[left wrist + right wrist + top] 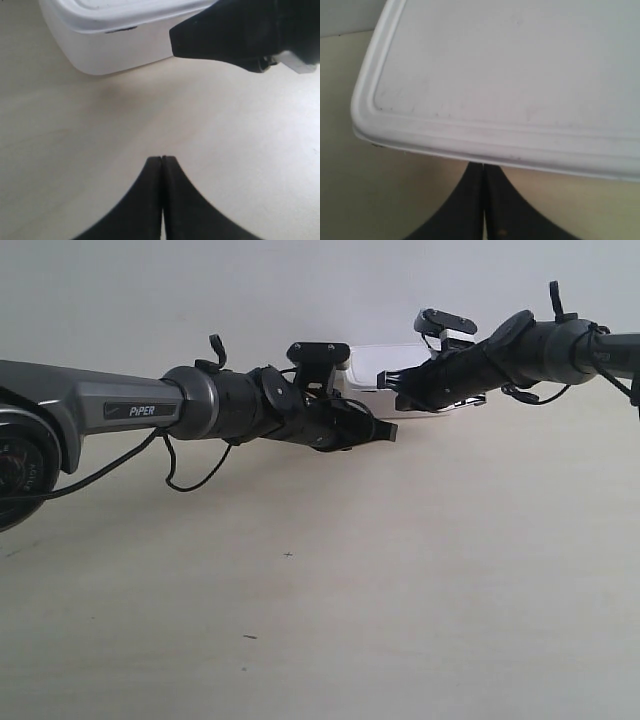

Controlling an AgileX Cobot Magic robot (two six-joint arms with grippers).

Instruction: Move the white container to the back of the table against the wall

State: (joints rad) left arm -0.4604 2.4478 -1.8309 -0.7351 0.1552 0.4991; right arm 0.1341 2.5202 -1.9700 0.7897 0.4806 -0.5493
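We counted one table [400, 590], pale wood grain, and one bare wall [200, 290] behind it. Two dark arms reached in over the table: the arm at the exterior view's left [120, 405] and the arm at the exterior view's right [560, 345]. There was one white container [390, 358] with its lid on. It sat at the back of the table close to the wall, partly hidden behind both wrists. We could not tell whether it touched the wall.

There were two grippers. The left gripper [161, 165] had its fingers pressed together on nothing, above bare table near a corner of the container [110, 50]. The right gripper [484, 172] was also closed and empty, its tips at the overhanging lid rim of the container [510, 65].

We saw two tiny dark specks [288, 555] on the tabletop. We could read one word, the "PiPER" label [152, 410] on the arm at the exterior view's left.
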